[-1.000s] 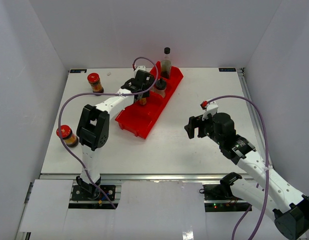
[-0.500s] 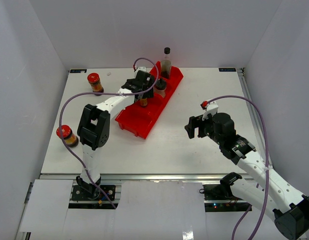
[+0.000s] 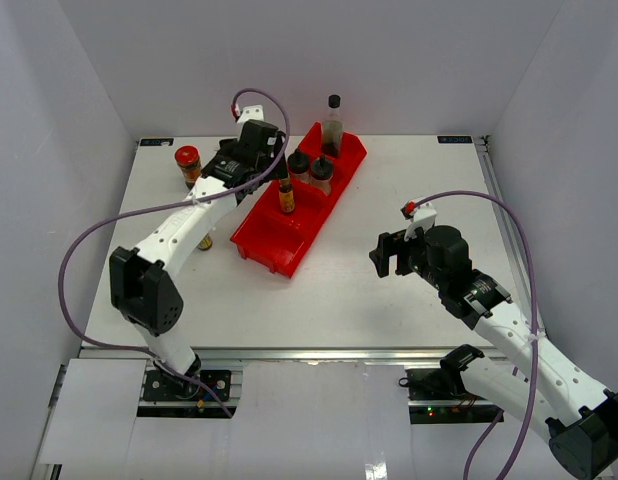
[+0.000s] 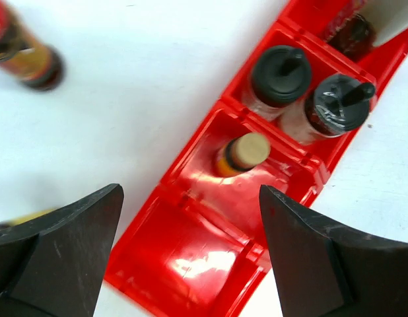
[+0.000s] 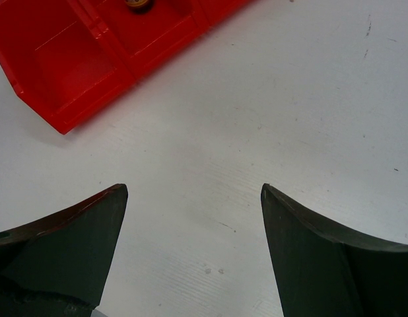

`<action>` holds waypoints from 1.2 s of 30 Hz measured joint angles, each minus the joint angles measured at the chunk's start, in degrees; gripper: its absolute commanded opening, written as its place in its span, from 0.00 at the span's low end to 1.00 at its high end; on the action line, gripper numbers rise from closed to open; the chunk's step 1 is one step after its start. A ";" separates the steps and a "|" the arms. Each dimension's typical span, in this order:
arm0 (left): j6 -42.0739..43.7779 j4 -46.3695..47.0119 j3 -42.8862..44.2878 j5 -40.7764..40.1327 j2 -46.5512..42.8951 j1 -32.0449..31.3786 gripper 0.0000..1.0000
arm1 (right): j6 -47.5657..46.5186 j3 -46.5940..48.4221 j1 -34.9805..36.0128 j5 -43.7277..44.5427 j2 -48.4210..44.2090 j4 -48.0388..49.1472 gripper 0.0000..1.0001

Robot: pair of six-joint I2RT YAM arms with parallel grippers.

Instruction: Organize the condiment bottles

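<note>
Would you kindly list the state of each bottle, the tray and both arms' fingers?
Left fingers: open, empty.
Right fingers: open, empty.
Tall clear bottle: upright, farthest compartment.
Black-capped shakers: upright, next compartment.
Slim yellow-labelled bottle: upright, third compartment.
Red-lidded jar: upright on table.
Red tray: nearest compartment empty.

Bright, even light; glare in red tray; top-left jar motion-blurred.

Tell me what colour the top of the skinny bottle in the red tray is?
Pale tan. The slim bottle's cap shows best in the left wrist view.
</note>
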 measured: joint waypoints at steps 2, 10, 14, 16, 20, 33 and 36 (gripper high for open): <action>-1.38 -2.15 -1.64 -2.52 -3.64 0.09 0.94 | 0.00 0.00 0.00 -0.09 0.00 -0.01 0.88; -7.89 -8.68 -13.54 -4.16 -17.34 8.04 0.90 | 0.00 0.00 0.00 -1.12 -0.15 -0.32 0.88; -9.04 -8.57 -19.17 -1.28 -19.53 17.65 0.89 | 0.00 0.00 0.00 -1.47 -0.63 -0.34 0.88; -9.19 -8.45 -21.36 -0.30 -19.49 20.23 0.88 | 0.00 0.00 0.00 -1.57 -0.70 -0.33 0.88; -9.22 -7.67 -24.31 1.81 -19.29 20.45 0.87 | 0.01 -0.11 0.00 -1.96 -0.70 -0.31 0.88; -9.38 -2.70 -28.74 3.02 -13.21 20.40 0.77 | 0.01 -0.12 0.00 -2.45 -0.74 -0.27 0.88; -9.40 -1.84 -28.97 3.04 -11.31 20.69 0.76 | 0.01 -0.13 0.00 -2.44 -0.86 -0.27 0.88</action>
